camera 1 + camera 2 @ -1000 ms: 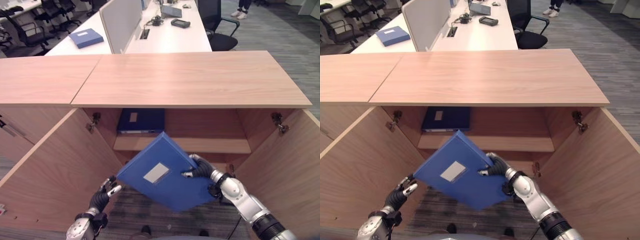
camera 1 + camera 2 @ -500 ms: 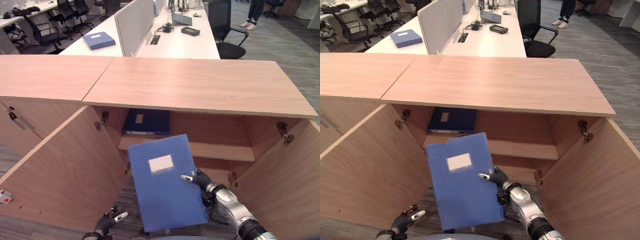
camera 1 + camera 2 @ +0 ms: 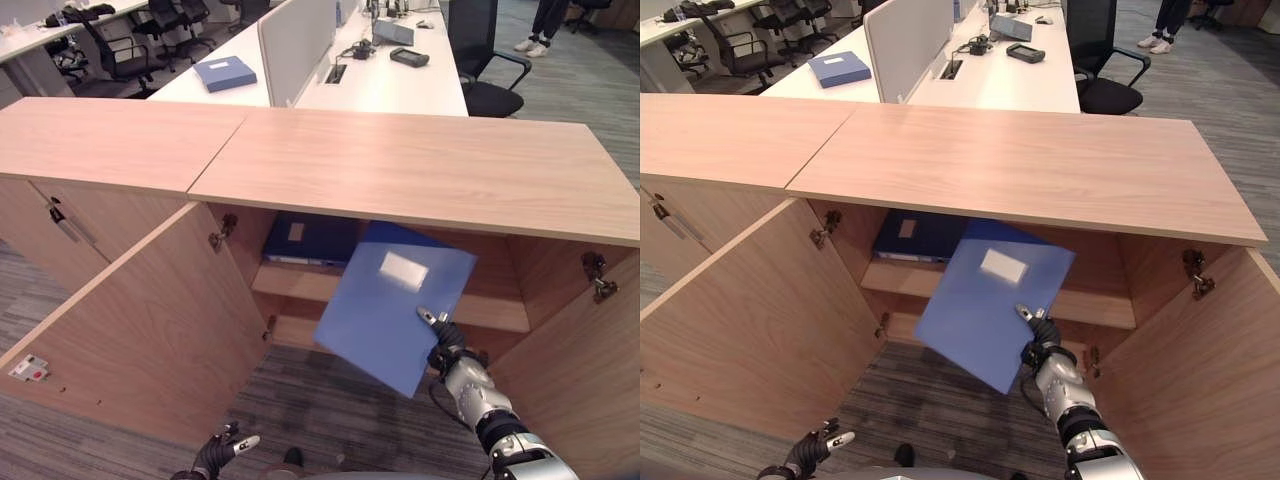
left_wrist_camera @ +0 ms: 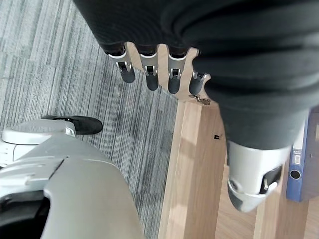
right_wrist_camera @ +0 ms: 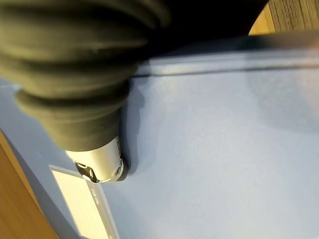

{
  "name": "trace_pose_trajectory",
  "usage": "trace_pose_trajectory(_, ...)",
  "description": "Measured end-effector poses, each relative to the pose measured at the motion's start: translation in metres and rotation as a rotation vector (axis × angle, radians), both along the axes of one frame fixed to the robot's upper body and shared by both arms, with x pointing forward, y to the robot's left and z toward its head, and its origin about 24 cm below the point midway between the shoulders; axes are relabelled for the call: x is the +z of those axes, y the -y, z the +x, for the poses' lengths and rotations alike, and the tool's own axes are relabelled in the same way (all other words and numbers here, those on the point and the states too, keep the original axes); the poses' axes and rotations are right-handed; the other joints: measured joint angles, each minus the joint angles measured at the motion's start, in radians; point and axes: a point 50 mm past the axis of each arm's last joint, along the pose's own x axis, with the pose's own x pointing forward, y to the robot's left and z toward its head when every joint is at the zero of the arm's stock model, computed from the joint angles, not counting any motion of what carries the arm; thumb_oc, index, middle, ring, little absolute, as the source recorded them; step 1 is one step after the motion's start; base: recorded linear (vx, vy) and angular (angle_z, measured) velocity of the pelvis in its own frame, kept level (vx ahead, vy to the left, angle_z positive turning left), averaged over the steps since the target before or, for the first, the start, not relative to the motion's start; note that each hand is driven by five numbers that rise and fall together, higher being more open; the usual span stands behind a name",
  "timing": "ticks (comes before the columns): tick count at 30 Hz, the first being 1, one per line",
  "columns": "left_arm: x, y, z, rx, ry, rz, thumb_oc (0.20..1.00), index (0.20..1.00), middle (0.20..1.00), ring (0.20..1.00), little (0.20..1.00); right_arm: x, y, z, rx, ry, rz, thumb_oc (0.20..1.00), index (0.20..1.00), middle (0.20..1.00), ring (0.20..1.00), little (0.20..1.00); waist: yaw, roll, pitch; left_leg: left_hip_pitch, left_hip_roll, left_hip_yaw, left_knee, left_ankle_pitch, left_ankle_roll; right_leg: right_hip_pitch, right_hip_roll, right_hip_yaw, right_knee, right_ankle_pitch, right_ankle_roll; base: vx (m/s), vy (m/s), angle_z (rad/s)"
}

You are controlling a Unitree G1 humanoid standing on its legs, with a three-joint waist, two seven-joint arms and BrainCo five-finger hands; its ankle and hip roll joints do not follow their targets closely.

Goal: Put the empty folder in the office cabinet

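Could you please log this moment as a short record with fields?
held item: blue folder, tilted, at the cabinet opening
holder: right hand, thumb on the cover
left hand: low, fingers straight, holding nothing
cabinet: office cabinet, both doors open
on shelf: dark blue binder lying flat
folder placed: not yet

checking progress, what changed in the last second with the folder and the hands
The right hand has carried the blue folder forward to the cabinet opening, its top corner now over the shelf. The left hand, open, has come off the folder and dropped low. The dark folder on the shelf and both doors stayed put.
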Motion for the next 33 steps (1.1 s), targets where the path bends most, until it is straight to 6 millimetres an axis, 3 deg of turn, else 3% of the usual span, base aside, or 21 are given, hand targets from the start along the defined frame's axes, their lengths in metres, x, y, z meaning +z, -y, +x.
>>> trace_pose_trajectory(3, 0.003, 0.001, 0.007, 0.004, 0.027, 0.001, 1.000, 1.000, 1.000, 1.000, 1.000, 0.007, 0.010, 0.011, -0.159, 0.024, 0.102, 0.200, 0.200, 0.200, 0.200, 0.200, 0.014, 0.008, 0.004, -0.007, 0.000, -0.011, 0.000, 0.003, -0.001, 0.000, 0.001, -0.011, 0.000, 0.000, 0.000, 0.01, -0.009, 0.12)
trace_pose_trajectory(10, 0.006, 0.007, 0.018, 0.003, 0.064, -0.004, 1.000, 1.000, 1.000, 1.000, 1.000, 0.049, 0.025, 0.049, -0.422, 0.196, 0.279, 0.200, 0.200, 0.200, 0.200, 0.200, 0.044, 0.042, 0.023, -0.036, -0.002, -0.044, 0.000, 0.019, -0.004, -0.014, 0.001, -0.041, 0.000, 0.000, 0.000, -0.02, 0.002, 0.12)
trace_pose_trajectory(17, 0.005, 0.011, 0.019, -0.023, 0.060, -0.002, 1.000, 1.000, 1.000, 1.000, 1.000, 0.065, 0.051, 0.051, -0.658, 0.281, 0.417, 0.200, 0.200, 0.200, 0.200, 0.200, 0.056, 0.092, 0.050, -0.073, -0.005, -0.076, 0.001, 0.032, -0.004, -0.032, 0.000, -0.073, 0.000, 0.000, 0.000, -0.02, 0.014, 0.14)
trace_pose_trajectory(19, 0.006, 0.014, 0.022, -0.038, 0.066, -0.007, 1.000, 1.000, 1.000, 1.000, 1.000, 0.072, 0.074, 0.051, -0.767, 0.277, 0.428, 0.200, 0.200, 0.200, 0.200, 0.200, 0.066, 0.116, 0.057, -0.097, -0.007, -0.081, 0.001, 0.038, -0.004, -0.048, -0.001, -0.076, 0.000, 0.001, 0.000, -0.03, 0.020, 0.07)
trace_pose_trajectory(23, 0.005, 0.016, 0.019, -0.047, 0.059, -0.005, 1.000, 1.000, 1.000, 1.000, 1.000, 0.082, 0.093, 0.049, -0.837, 0.306, 0.422, 0.200, 0.200, 0.200, 0.200, 0.200, 0.070, 0.143, 0.069, -0.105, -0.009, -0.083, 0.001, 0.040, -0.004, -0.055, -0.003, -0.078, 0.000, 0.001, 0.001, -0.05, 0.026, 0.02)
trace_pose_trajectory(29, 0.010, 0.027, 0.029, -0.094, 0.105, -0.030, 1.000, 1.000, 1.000, 1.000, 1.000, 0.132, 0.121, 0.064, -0.912, 0.463, 0.470, 0.200, 0.200, 0.200, 0.200, 0.200, 0.076, 0.206, 0.079, -0.143, -0.018, -0.087, 0.001, 0.049, 0.000, -0.090, -0.012, -0.081, 0.000, 0.004, 0.006, -0.02, 0.016, 0.03)
trace_pose_trajectory(33, 0.015, 0.039, 0.038, -0.130, 0.154, -0.070, 1.000, 1.000, 1.000, 1.000, 1.000, 0.161, 0.139, 0.068, -0.950, 0.528, 0.463, 0.200, 0.200, 0.200, 0.200, 0.200, 0.081, 0.225, 0.084, -0.167, -0.021, -0.092, 0.002, 0.054, 0.001, -0.110, -0.014, -0.091, 0.001, 0.006, 0.008, -0.05, 0.012, 0.05)
